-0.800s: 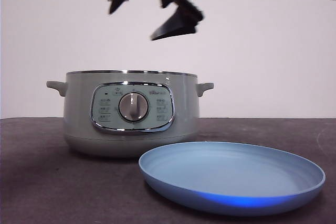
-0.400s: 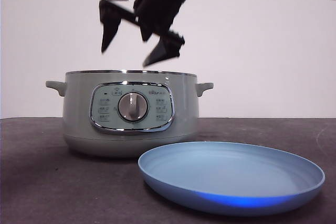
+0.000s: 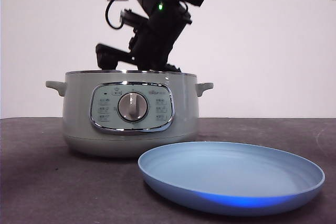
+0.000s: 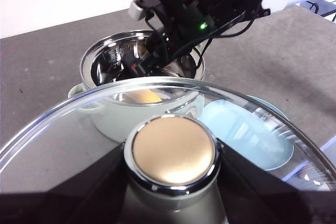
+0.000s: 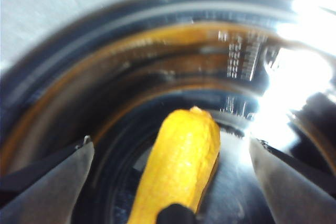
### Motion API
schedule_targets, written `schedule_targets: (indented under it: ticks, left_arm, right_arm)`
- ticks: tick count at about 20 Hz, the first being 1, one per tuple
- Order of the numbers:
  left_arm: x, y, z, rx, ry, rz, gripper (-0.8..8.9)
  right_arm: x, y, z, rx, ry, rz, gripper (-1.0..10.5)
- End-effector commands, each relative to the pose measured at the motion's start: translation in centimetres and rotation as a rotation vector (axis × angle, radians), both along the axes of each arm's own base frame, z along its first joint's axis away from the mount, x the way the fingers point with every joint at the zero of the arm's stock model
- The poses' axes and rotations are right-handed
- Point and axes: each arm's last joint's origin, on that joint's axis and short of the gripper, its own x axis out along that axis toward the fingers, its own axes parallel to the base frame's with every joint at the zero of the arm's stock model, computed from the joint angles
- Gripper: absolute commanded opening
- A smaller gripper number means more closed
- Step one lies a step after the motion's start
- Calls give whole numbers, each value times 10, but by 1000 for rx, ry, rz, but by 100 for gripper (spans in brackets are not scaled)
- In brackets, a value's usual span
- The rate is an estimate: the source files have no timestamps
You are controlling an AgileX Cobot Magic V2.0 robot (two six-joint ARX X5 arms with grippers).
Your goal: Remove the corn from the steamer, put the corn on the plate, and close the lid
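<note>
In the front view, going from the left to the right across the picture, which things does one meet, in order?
The steamer, with the right gripper lowered into its top, then the plate, which is nearer to the camera and partly overlaps the steamer's lower right side.

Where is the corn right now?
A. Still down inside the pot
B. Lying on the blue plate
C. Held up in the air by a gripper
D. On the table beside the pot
A: the right wrist view shows the corn lying on the bottom of the steamer between the open jaws of the right gripper, and the plate holds nothing.
</note>
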Motion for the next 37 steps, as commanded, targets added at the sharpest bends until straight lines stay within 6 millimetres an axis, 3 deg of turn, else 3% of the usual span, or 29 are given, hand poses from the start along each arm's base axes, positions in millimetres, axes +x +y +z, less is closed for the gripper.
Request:
schedule_targets:
  ticks: [1,11,13,15,18,21,23,27,33,37]
  left_arm:
    - [-3,1,6,-27,-57,-10,-8]
    - [-3,1,6,-25,-54,-10,-8]
    - [-3,1,6,-25,-54,-10,-8]
    - [-3,1,6,-25,-53,-9,-8]
    - [-3,1,6,-25,-53,-9,-8]
    - [-3,1,6,-25,-53,-9,-8]
    - [-3,1,6,-26,-54,-9,-8]
    - [-2,1,8,-36,-76,-9,-8]
    - [1,-1,16,-65,-144,-9,-8]
    - [9,-4,19,-70,-157,-11,-8]
  right_arm:
    - [3,4,-17,-27,16,8,466]
    - [3,7,-31,-74,31,6,419]
    - [3,7,-36,-82,43,6,284]
    - [3,7,-38,-84,47,6,257]
    - [4,8,-38,-81,42,8,-2]
    - [4,8,-34,-65,24,11,-12]
    - [2,7,-17,-38,-13,8,-12]
    - [-14,-8,50,21,-117,7,-12]
    - [-77,-64,149,-48,-164,-10,-12]
    - [-114,-97,177,-121,-122,-19,-12]
